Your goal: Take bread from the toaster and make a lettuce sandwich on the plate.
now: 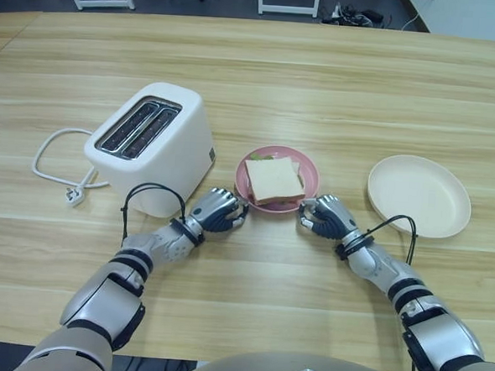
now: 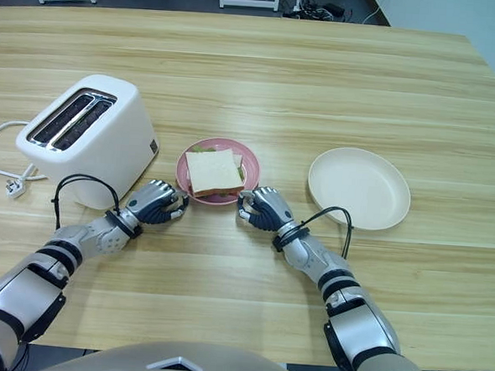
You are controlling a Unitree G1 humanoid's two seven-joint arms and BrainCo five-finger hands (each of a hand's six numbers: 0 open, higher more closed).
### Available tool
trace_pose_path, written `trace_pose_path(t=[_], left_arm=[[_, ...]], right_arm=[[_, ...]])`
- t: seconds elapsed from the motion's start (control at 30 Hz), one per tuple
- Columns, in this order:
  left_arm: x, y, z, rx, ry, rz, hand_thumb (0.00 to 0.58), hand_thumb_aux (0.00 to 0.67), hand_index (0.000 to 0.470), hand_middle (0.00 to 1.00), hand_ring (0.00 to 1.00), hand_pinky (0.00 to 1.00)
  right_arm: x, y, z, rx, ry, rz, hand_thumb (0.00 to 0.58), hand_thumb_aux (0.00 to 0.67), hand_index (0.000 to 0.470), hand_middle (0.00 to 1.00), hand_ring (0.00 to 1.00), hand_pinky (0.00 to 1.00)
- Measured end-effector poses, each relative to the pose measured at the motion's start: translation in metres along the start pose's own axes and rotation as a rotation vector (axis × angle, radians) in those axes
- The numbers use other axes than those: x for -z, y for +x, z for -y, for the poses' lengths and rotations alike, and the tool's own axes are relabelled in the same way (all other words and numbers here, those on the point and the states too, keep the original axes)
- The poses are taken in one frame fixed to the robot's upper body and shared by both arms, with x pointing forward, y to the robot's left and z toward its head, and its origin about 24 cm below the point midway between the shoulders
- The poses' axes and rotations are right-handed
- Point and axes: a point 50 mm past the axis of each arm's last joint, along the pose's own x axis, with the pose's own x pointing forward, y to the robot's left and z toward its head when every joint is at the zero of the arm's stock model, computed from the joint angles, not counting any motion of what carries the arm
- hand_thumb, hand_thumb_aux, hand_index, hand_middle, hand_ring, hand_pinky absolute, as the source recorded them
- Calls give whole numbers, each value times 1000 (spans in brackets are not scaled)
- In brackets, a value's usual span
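Big light wood table takes up most of it. Dark floor up at 12, white frame legs standing on it, tangle of cables around 1, white wall at 2.

Matt wood-grain table, smooth plastic toaster w/ metal slots, matt cream dish

- Light wooden table spans the frame.
- White two-slot toaster sits left of centre, with its white cord and plug at far left.
- Small pink round plate is at centre, with a square white-bread sandwich on it.
- Cream round shallow dish lies right of the plate, apart from it.
- Left hand is at the plate's lower-left rim, right hand at its lower-right.
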Motion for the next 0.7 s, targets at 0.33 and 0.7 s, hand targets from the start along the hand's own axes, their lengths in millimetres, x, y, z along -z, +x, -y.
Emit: trace_pose_path(t=[0.33,0.7], left_arm=[[-51,-18,-44,-503,-417,389,0,0,0,0,0,0],[-117,-22,-184,-1157,-303,631,0,0,0,0,0,0]], right_arm=[[-42,-34,77,513,288,308,0,0,0,0,0,0],[-124,-30,158,883,105,670,0,0,0,0,0,0]])
